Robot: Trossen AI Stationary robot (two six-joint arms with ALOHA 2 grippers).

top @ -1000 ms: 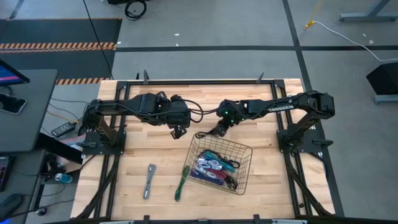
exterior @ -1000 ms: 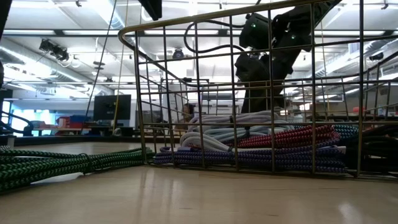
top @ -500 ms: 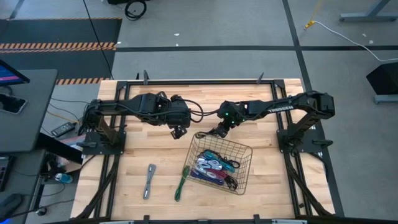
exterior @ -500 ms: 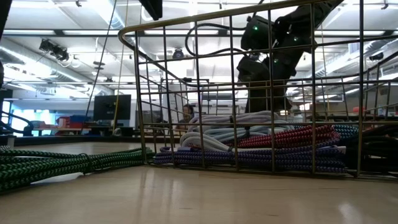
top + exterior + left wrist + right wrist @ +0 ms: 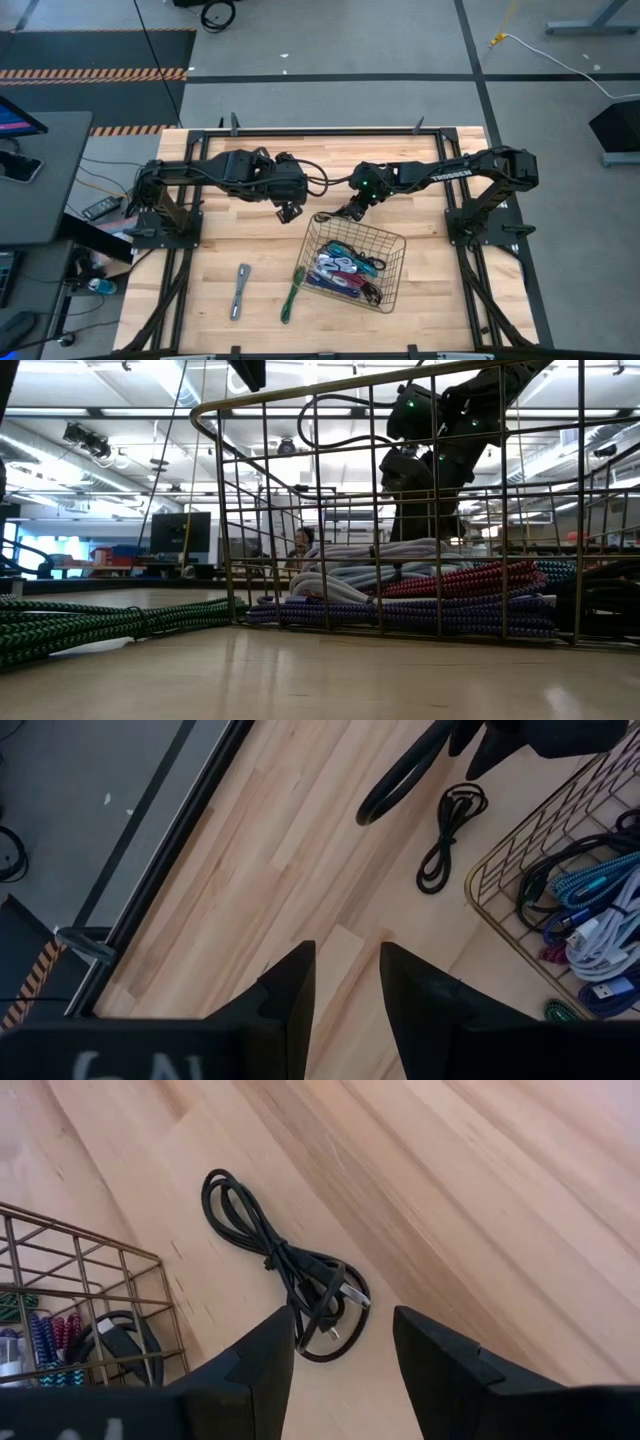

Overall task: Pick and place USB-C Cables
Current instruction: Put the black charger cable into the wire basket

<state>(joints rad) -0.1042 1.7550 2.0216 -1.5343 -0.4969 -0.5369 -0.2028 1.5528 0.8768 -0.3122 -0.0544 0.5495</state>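
A black USB-C cable [image 5: 285, 1270] lies bundled on the wooden table just beyond the far corner of the wire basket [image 5: 396, 243]. My right gripper [image 5: 340, 1342] stands open over it, a finger on each side of the bundle's nearer end; I see no touch. The left wrist view shows the same cable [image 5: 448, 832] farther off. My left gripper [image 5: 346, 982] hangs open above bare table, left of the basket's far corner, with nothing between its fingers. Several coloured cables [image 5: 342, 268] lie in the basket. A green cable [image 5: 292, 288] and a grey cable [image 5: 240, 290] lie on the table to its left.
The basket's rim [image 5: 90, 1245] runs close beside the black cable. In the low view the basket's wires [image 5: 300, 510] fill the foreground, with the green cable [image 5: 100, 622] at the left. Bare table lies at the far left and at the near left corner.
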